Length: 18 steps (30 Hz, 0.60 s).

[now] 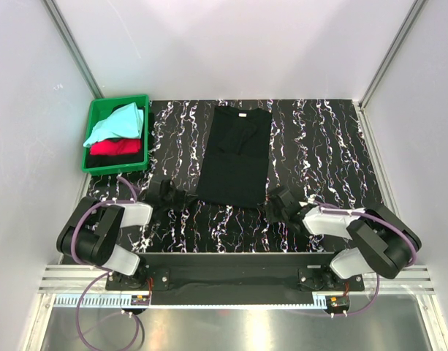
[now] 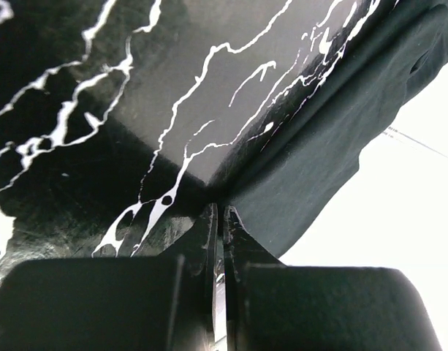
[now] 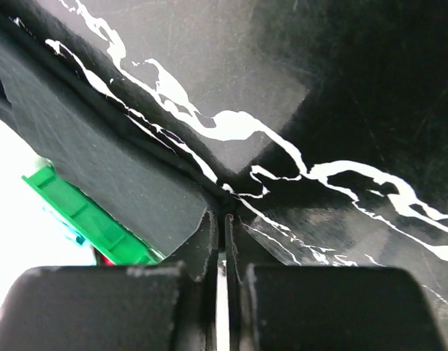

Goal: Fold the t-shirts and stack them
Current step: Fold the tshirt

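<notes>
The black t-shirt [image 1: 234,157] lies flat in a long narrow fold at the table's middle, white neck label [image 1: 243,115] at the far end. My left gripper [image 1: 182,197] is shut at the shirt's near left corner, with the cloth [image 2: 333,139] running right up to its tips [image 2: 221,213]. My right gripper [image 1: 275,202] is shut at the near right corner, with the cloth edge [image 3: 99,153] meeting its tips [image 3: 225,213]. The aqua t-shirt [image 1: 118,123] and the red t-shirt [image 1: 115,147] lie crumpled in the crate.
The green plastic crate [image 1: 114,167] stands at the far left of the black white-streaked tabletop [image 1: 319,146]; it also shows in the right wrist view [image 3: 85,216]. White walls enclose the table on three sides.
</notes>
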Each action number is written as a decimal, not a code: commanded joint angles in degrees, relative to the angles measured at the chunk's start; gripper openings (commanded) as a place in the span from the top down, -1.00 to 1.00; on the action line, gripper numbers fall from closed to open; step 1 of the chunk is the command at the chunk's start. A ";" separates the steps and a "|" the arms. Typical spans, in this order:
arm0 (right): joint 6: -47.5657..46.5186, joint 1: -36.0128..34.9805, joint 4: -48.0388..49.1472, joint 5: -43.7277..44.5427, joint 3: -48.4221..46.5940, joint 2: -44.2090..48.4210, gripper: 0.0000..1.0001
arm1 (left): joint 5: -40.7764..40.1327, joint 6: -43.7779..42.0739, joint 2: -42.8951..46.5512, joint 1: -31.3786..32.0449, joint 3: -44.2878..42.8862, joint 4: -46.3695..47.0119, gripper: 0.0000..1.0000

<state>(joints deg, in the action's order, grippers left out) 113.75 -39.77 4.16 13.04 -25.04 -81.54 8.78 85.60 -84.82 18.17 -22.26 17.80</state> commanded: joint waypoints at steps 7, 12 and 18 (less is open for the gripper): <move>-12.92 -0.40 -14.96 -1.61 1.93 11.21 1.00 | 1.24 -8.51 10.44 1.16 1.70 -17.70 1.00; -19.44 -0.66 -23.57 -3.62 -0.80 20.62 1.00 | 3.09 -8.17 20.02 3.80 3.53 -28.24 1.00; -21.91 -6.00 -33.42 -6.62 -1.60 29.41 1.00 | -0.33 -8.70 33.37 5.90 0.66 -44.65 1.00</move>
<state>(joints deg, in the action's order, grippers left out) 94.98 -42.65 -19.59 6.98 -25.08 -55.75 11.40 78.41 -57.28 23.35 -19.42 -13.80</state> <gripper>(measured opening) 0.022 0.024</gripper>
